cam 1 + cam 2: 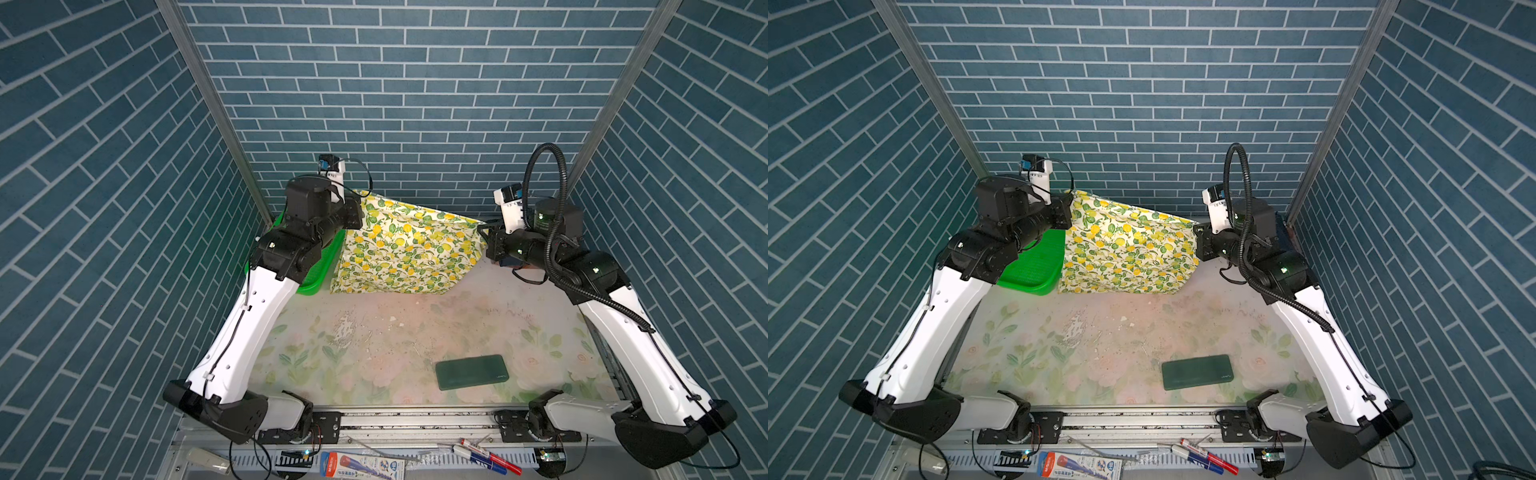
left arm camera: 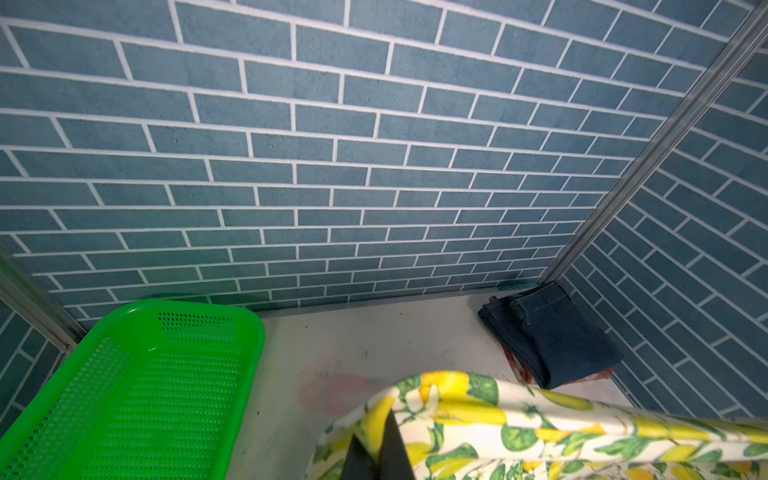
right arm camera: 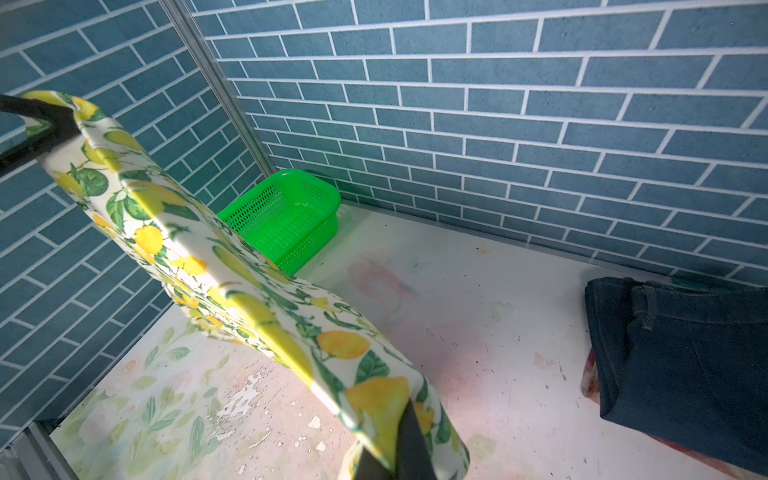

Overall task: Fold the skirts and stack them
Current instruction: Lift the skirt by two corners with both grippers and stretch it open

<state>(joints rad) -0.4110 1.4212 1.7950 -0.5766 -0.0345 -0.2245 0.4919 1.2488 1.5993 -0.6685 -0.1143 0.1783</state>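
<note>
While left tool (image 2: 379, 446), right tool (image 3: 392, 453) pinch lemon skirt (image 1: 407, 245), basket (image 2: 166, 399) shows bare mesh.

A green mesh basket (image 1: 318, 272) stands at the far left of the flower-printed table (image 1: 374, 332), close to the blue brick wall (image 1: 395, 104). A flat dark green slab (image 1: 471, 371) lies near, right of the middle. Beyond the near edge, markers (image 1: 490, 457) lie beside a printed packet (image 1: 361, 463).
</note>
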